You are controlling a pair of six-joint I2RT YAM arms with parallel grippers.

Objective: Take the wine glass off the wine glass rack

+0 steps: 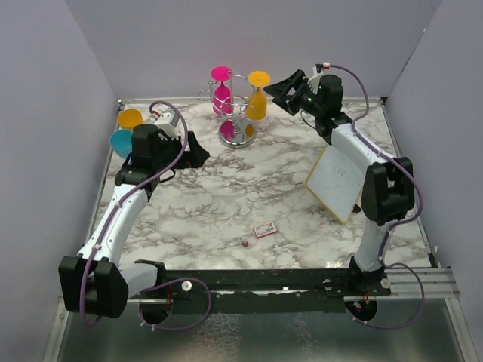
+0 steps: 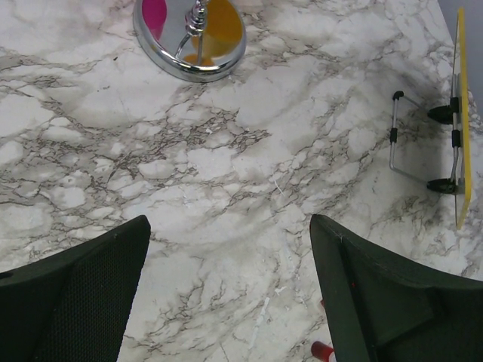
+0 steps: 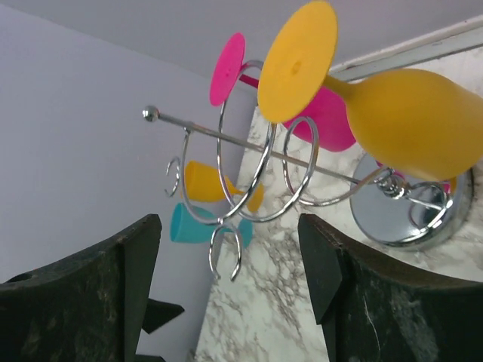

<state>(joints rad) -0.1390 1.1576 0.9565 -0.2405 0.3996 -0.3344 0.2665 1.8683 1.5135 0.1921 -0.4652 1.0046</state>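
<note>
The right gripper (image 1: 283, 89) stands wide open, its two dark fingers (image 3: 113, 294) well apart with nothing between them. It is raised just to the right of the wine glass rack (image 1: 240, 115) and points at it without touching. In the right wrist view the yellow wine glass (image 3: 411, 121) hangs nearest, its round foot above the gap between the fingers. It hangs upside down from the rack's top ring, foot up and bowl down, opaque and bright. A pink wine glass (image 3: 324, 117) hangs the same way just behind it. The rack is shiny chrome wire – a round domed base, a central post, curled hooks – and stands at the back of the marble table (image 1: 226, 196).

The left gripper (image 1: 198, 157) is also wide open and empty, high over the table, left of the rack and apart from it.
</note>
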